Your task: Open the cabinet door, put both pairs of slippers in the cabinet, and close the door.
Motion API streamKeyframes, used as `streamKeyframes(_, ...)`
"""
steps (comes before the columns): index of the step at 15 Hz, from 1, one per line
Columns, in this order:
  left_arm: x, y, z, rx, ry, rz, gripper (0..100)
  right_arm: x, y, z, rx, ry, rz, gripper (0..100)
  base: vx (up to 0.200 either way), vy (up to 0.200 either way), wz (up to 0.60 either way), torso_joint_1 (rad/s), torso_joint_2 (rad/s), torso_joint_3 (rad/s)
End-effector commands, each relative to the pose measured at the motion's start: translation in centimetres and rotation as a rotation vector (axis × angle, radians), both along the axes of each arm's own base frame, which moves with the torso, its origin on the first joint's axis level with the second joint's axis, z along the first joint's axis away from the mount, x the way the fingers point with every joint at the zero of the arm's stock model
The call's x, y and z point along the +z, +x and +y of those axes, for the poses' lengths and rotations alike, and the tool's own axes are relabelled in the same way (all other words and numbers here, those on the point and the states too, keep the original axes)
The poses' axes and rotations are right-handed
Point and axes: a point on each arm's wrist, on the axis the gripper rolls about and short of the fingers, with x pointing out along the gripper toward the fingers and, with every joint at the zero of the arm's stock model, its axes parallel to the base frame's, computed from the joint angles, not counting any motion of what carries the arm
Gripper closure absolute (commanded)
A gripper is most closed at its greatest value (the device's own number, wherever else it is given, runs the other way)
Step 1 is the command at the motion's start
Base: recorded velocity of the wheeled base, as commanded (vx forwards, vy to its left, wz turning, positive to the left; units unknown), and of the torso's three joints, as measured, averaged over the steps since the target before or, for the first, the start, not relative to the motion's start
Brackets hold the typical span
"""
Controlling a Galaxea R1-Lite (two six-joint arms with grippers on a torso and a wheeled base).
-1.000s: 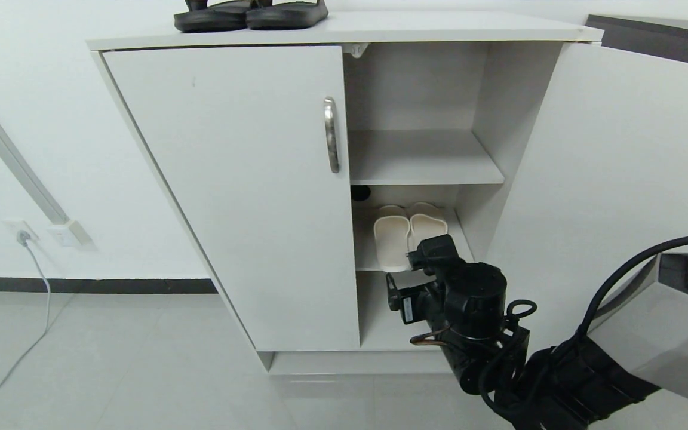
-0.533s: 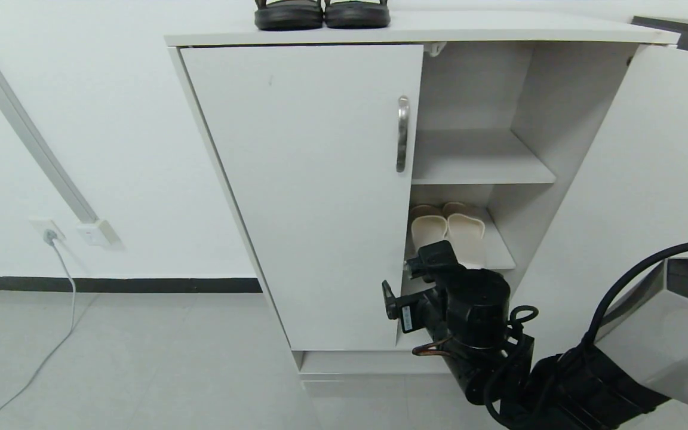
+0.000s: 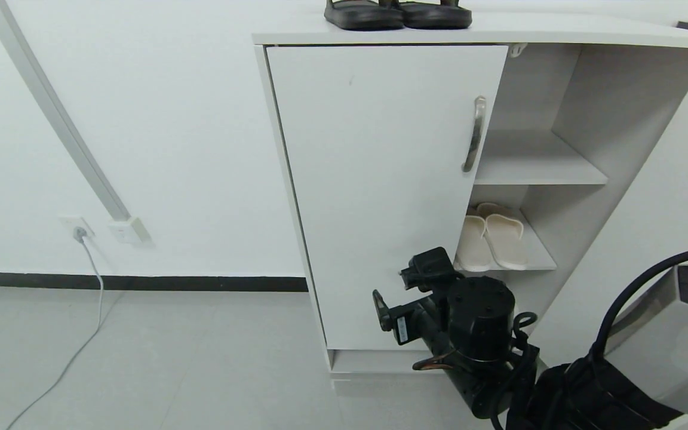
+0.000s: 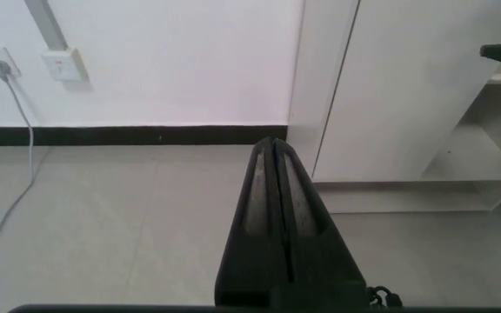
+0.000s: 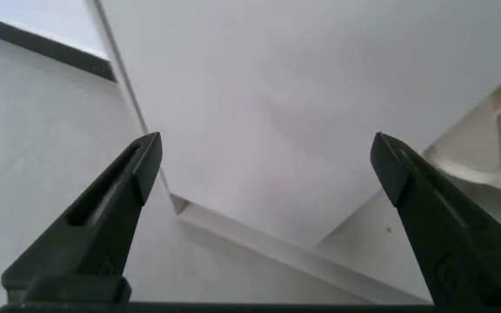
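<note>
A: Entry one, cream slippers [image 3: 493, 242]?
B: Stowed. Side by side on the middle shelf of the cabinet [image 3: 559, 37], inside the opening beside the swung-out right door [image 3: 654, 227].
A: Entry two, black slippers [image 3: 398, 15]?
B: Not stowed. On the cabinet top, above the closed left door [image 3: 380, 179], well apart from both grippers.
A: Tally against the task?
B: By judgement, roughly half. Done: door opened, one pair in. Outstanding: black pair onto a shelf, then door shut.
A: Tools?
B: Right gripper [image 5: 266, 148]: fingers spread wide, nothing between them, low before the left door's bottom part, near its handle-side edge. Left gripper [image 4: 273, 152]: fingers pressed together, nothing pinched, above the floor [image 4: 129, 226] to the left of the cabinet.
A: Fittings and surroundings?
B: Metal handle [image 3: 474, 134] on the left door. Wall socket [image 3: 78, 230] with a grey cable [image 3: 90, 310] trailing down to the floor, well left of the cabinet.
A: Against one second ago?
B: Whole head view shifted, cabinet now further right in it: camera movement, not furniture. Both pairs in the same places. Right gripper then before the opening just below the cream pair, now before the closed left door.
</note>
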Motion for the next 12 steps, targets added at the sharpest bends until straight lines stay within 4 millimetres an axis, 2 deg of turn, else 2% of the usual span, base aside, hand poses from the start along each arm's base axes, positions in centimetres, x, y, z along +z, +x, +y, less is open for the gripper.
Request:
streamKeyframes(1, 0.0, 0.0, 0.0, 0.000, 0.000, 0.000, 100, 0.0, -0.1, -0.1, -0.001, -0.003, 0.002, 0, 0.000, 0.000, 0.00, 0.000, 0.00, 0.000)
streamKeyframes(10, 0.0, 0.0, 0.0, 0.002, 0.000, -0.001, 100, 0.5, -0.9, 0.1, 0.033, 0.012, -0.025, 0, 0.000, 0.000, 0.00, 0.000, 0.00, 0.000)
streamKeyframes(12, 0.0, 0.0, 0.0, 0.000, 0.000, 0.000, 100, 0.7, -1.5, -0.3, 0.049, 0.007, -0.021, 0, 0.000, 0.000, 0.00, 0.005, -0.20, -0.269)
